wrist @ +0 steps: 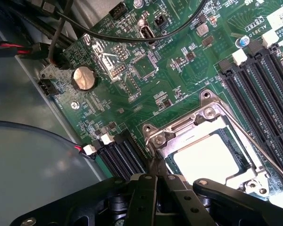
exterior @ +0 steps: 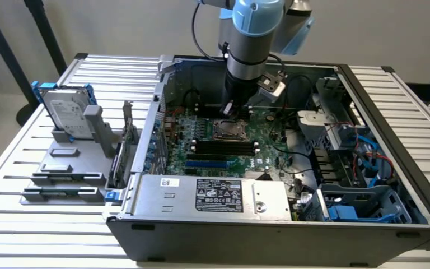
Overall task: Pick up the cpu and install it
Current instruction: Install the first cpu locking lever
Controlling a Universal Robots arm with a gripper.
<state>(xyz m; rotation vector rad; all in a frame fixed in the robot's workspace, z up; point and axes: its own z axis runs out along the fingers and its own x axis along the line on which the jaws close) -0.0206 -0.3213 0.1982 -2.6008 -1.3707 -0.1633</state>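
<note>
The cpu (wrist: 208, 157) is a flat square chip with a bright silver top. It lies inside the metal socket frame (wrist: 205, 113) on the green motherboard (wrist: 179, 61). My gripper (wrist: 154, 175) is shut, its black fingertips pressed together with nothing seen between them. Its tip sits right at the frame's edge, beside the chip. In the exterior view the arm stands upright inside the open computer case, and the gripper (exterior: 228, 110) hangs just above the socket (exterior: 226, 130).
Black memory slots (exterior: 219, 147) run beside the socket. A silver box with a black label (exterior: 219, 193) fills the case's near side. A hard drive in a blue bracket (exterior: 65, 112) stands on a grey rack outside the case. Black cables (wrist: 132, 37) cross the board near a coin battery (wrist: 83, 77).
</note>
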